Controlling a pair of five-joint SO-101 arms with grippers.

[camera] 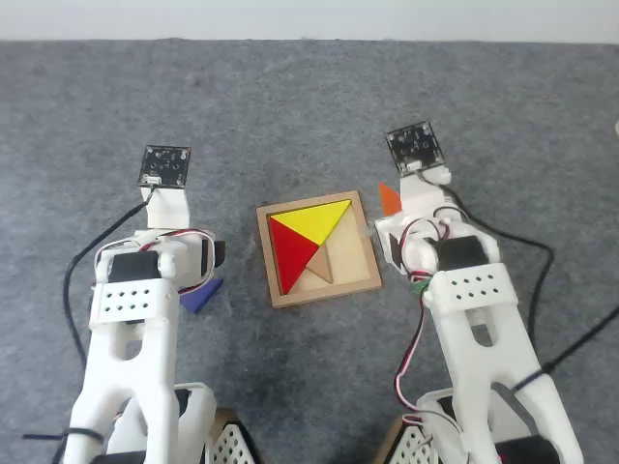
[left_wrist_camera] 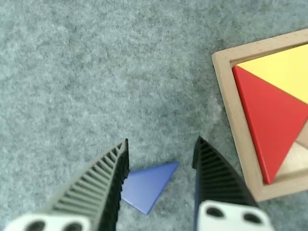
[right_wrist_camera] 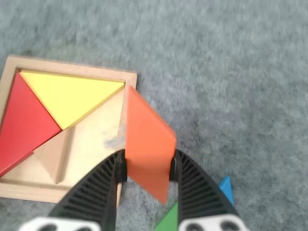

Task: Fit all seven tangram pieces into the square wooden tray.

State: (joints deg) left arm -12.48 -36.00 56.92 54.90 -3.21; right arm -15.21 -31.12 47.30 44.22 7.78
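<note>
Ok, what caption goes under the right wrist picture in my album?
Right gripper clamps the orange piece beside the wooden tray holding a yellow triangle and a red triangle.

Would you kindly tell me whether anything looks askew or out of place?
Nothing stands out: the yellow piece, red piece and plain piece lie flat in the tray, and the right end effector grips the orange piece.

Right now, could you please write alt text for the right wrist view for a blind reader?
The right gripper holds an orange piece at the edge of the wooden tray; inside lie a yellow triangle, a red triangle and a wooden triangle. A green piece and a blue piece lie on carpet.
</note>
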